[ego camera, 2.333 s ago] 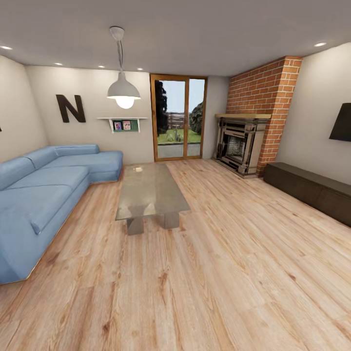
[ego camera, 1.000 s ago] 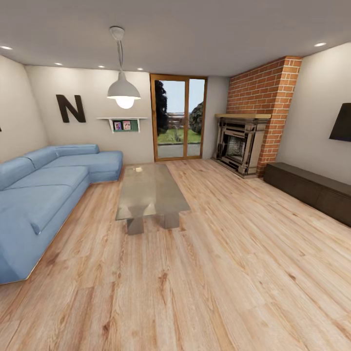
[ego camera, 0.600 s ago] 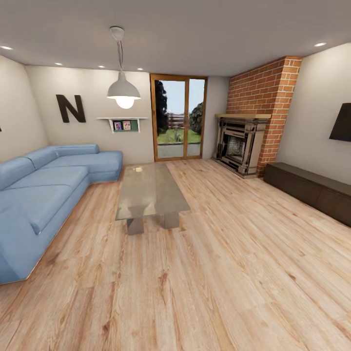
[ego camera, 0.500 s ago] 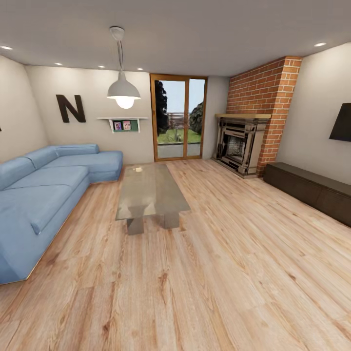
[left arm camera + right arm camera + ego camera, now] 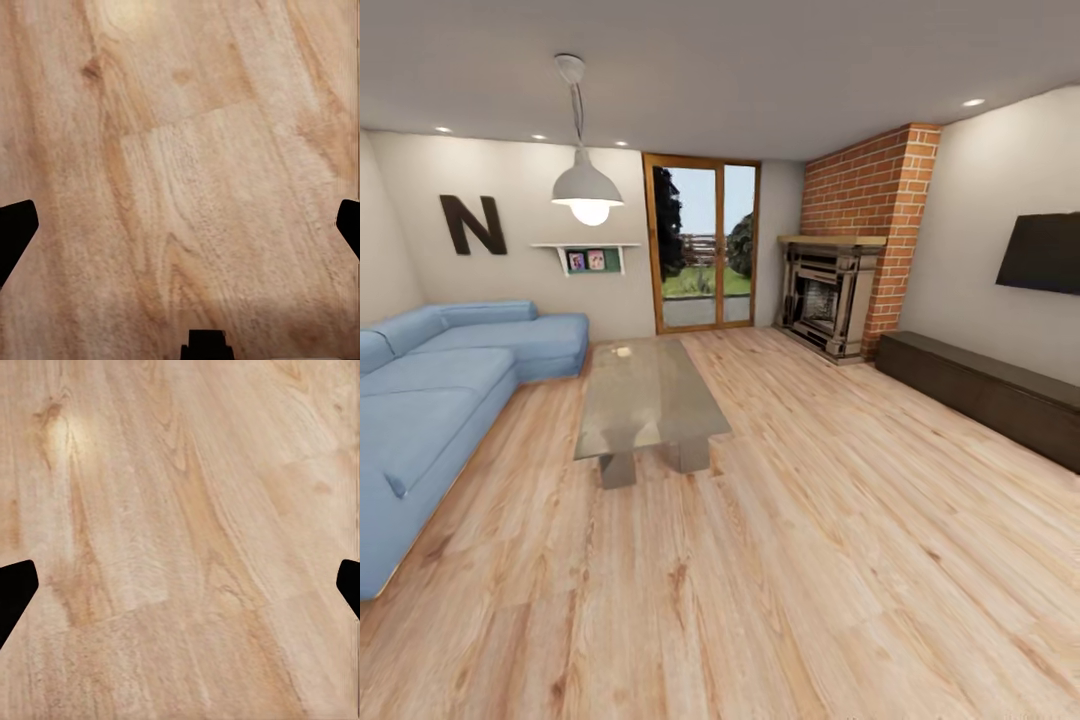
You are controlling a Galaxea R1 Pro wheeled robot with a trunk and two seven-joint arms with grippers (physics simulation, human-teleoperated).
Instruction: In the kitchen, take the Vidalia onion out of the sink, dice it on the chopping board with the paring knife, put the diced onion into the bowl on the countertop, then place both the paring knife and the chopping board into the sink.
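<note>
The robot stands in a living room, not the kitchen, so by the look of things no step of the task has begun. The head view takes in a blue sectional sofa (image 5: 430, 400), a glass coffee table (image 5: 645, 395), a pendant lamp (image 5: 587, 185), a glazed patio door (image 5: 700, 245), a brick fireplace (image 5: 830, 295), a wall-mounted television (image 5: 1045, 252) and a low dark cabinet (image 5: 980, 390) on a pale wood floor (image 5: 810, 560). The left gripper (image 5: 180, 232) and right gripper (image 5: 180, 592) both point down at bare floorboards, fingers spread wide apart and empty. The onion, sink, board, knife and bowl must lie elsewhere; finding the kitchen comes first, and every step remains.
</note>
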